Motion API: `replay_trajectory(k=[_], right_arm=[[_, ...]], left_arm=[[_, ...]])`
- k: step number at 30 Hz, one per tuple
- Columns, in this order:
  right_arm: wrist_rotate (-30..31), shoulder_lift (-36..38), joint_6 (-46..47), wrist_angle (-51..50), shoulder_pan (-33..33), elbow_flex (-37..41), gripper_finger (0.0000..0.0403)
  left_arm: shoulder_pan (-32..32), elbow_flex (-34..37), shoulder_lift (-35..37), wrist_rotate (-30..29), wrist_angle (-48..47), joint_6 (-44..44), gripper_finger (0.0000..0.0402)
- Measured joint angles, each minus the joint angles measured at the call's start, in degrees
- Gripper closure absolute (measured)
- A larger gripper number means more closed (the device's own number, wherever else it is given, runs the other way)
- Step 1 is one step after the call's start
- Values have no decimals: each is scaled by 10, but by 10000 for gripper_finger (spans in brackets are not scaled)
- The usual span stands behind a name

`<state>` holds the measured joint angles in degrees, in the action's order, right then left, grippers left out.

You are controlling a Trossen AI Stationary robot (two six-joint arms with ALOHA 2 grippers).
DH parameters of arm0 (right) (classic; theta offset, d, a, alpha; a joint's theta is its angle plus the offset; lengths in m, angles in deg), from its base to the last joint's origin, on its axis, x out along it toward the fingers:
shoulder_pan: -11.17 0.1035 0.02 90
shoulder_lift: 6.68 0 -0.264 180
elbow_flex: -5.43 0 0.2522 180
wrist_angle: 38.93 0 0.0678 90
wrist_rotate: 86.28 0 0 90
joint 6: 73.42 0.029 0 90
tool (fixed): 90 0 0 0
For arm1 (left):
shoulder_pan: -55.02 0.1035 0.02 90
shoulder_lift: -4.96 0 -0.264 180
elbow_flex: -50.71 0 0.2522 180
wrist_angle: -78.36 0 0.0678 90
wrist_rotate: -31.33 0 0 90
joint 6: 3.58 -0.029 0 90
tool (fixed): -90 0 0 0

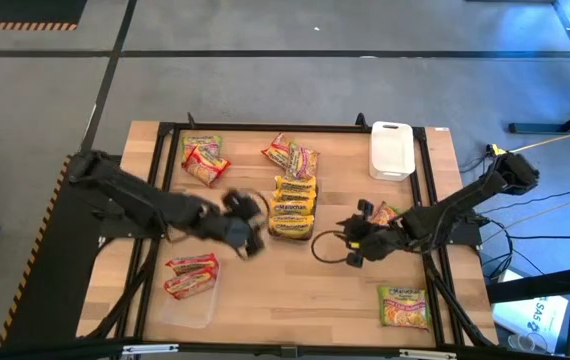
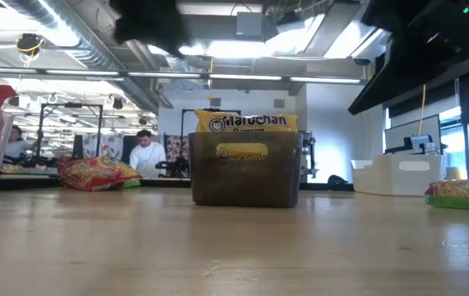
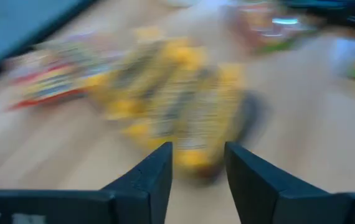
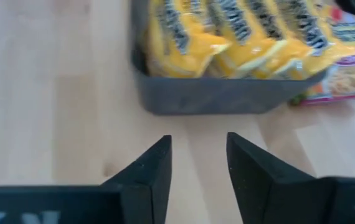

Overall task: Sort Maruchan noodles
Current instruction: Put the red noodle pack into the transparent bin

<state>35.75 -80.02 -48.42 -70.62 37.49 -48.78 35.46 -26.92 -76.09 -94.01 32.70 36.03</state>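
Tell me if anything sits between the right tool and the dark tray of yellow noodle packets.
Nothing visible does. The right tool is empty, its fingers apart, facing the dark tray of yellow packets across bare wooden table. Only the tray's own wall fronts the packets.

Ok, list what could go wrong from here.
1. Both grippers, left and right, flank the dark tray of yellow packets; they might bump the tray or each other.
2. The yellow packets stand heaped above the tray's rim, so a nudge could tip one out.
3. A red packet lies by the right arm and could be swept aside.
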Motion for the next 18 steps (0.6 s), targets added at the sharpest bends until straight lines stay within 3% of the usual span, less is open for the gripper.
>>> replay_trajectory(k=[6,9,13,18], right_arm=[[-9,0,3,14,-13,19,287],[-10,0,18,15,-12,26,288],[-10,0,33,17,-12,36,288],[-6,0,49,18,-12,49,288]], left_arm=[[130,0,46,-12,-278,116,313],[214,7,46,-11,-356,127,336],[326,50,42,22,-332,74,361],[446,134,42,62,-230,-9,389]])
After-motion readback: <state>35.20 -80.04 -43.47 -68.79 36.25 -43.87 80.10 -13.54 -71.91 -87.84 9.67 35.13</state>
